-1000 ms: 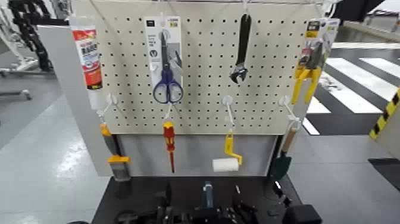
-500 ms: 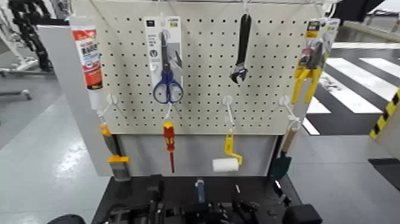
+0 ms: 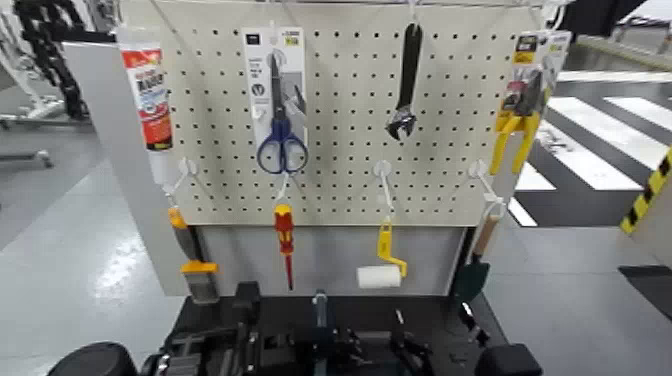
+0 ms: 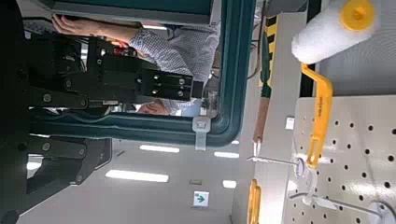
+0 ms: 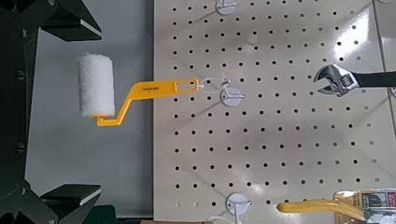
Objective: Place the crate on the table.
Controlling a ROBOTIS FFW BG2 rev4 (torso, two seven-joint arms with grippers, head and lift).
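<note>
We see both arms reaching in low over the front of the table (image 3: 375, 305). Our left gripper (image 4: 98, 119) has its fingers apart, at the crate (image 4: 238, 75), whose dark rim runs between them; we cannot tell whether they grip it or whether it touches the table. A person's patterned sleeve (image 4: 177, 58) shows through the crate's frame. Our right gripper (image 5: 98, 114) faces the pegboard (image 5: 271, 121), fingers wide apart and empty, the paint roller (image 5: 96, 86) beyond.
</note>
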